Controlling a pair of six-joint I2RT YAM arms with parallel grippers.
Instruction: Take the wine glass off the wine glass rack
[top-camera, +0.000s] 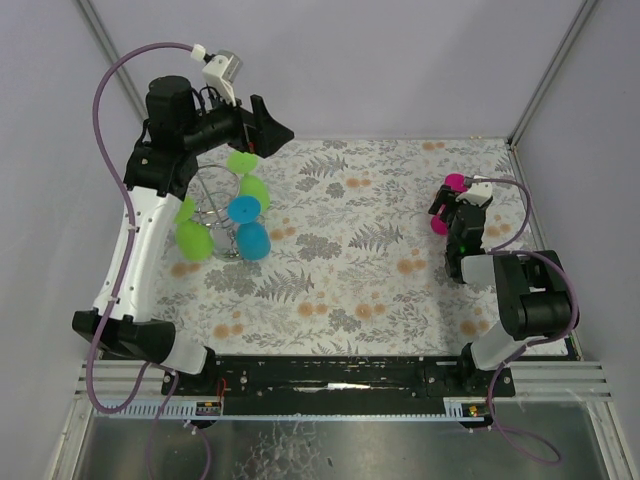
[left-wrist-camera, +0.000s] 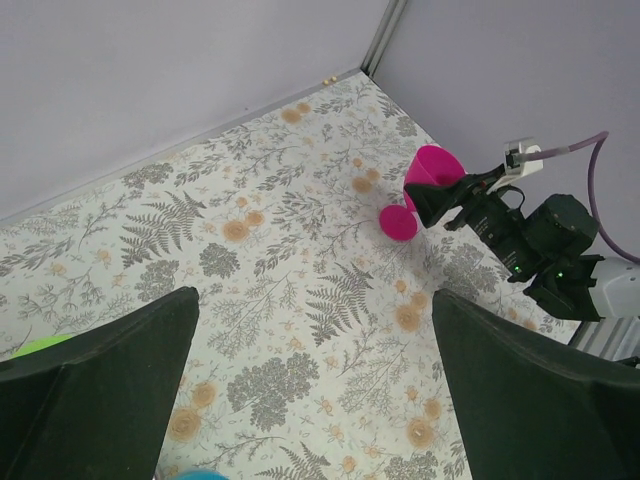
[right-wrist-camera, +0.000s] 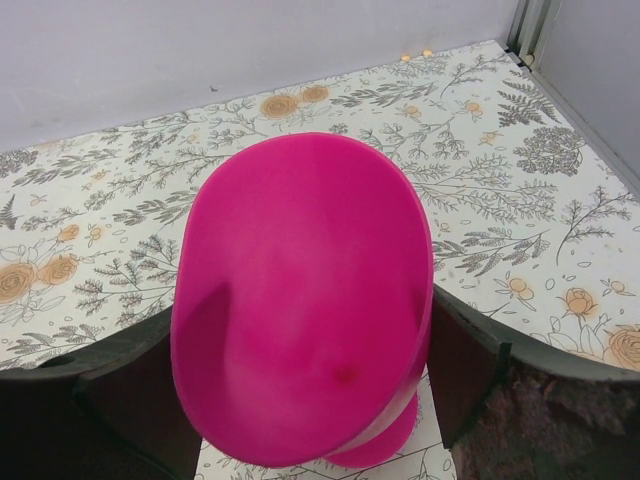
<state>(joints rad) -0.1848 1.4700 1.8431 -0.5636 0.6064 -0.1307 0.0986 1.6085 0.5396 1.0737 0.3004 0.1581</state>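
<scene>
From above, the wire rack (top-camera: 214, 196) stands on the left side of the flower-patterned table (top-camera: 350, 280), with green glasses (top-camera: 192, 240) and one blue glass (top-camera: 252, 240) hanging on its arms. The left gripper (top-camera: 268, 130) is raised above and just behind the rack, touching nothing. Far over on the right side of the table, well apart from the rack, the right gripper (top-camera: 447, 207) grasps a pink wine glass (top-camera: 455, 183); its bowl shows above the fingers and its foot below them. In the left wrist view, the left gripper (left-wrist-camera: 315, 400) is spread wide with only bare table (left-wrist-camera: 280, 300) between its two dark fingers (left-wrist-camera: 100, 390). Across the table the pink wine glass (left-wrist-camera: 435, 170) is upright in the right gripper (left-wrist-camera: 450, 195), bowl up and foot low near the table; whether the foot touches the table cannot be told. A sliver of green and a sliver of blue show at the lower edge. In the right wrist view, the pink wine glass (right-wrist-camera: 300, 300) fills the space between the fingers (right-wrist-camera: 110, 400) of the right gripper (right-wrist-camera: 310, 410), which presses against both sides of the bowl, with the table (right-wrist-camera: 500, 200) beyond it.
</scene>
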